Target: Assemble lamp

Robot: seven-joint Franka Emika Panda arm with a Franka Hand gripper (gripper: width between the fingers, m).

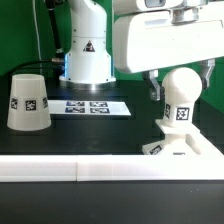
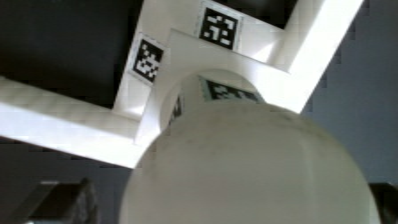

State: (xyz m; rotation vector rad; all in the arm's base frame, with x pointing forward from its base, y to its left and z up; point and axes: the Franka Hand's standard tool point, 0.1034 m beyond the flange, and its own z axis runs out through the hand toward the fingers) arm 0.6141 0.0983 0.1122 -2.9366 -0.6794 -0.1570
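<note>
So the bulb (image 1: 181, 100) is standing upright on the flat square base (image 1: 200, 150), off to the exterior view's right of the marker board (image 1: 90, 106) and nearer the camera than it. The end effector (image 1: 180, 88) hangs right over the bulb with its fingers (image 1: 153, 88) spread apart, one on each side of the round top. There's a sliver of gap on the marker board side, so it isn't clamping anything. The shade (image 1: 28, 100) sits wide end down on the bench (image 1: 80, 135), to the exterior view's left of the marker board, well apart from the bulb. The wrist view is pretty much all bulb, with tagged white pieces behind it. A long white border bar (image 1: 100, 170) runs along the camera side of the marker board.
</note>
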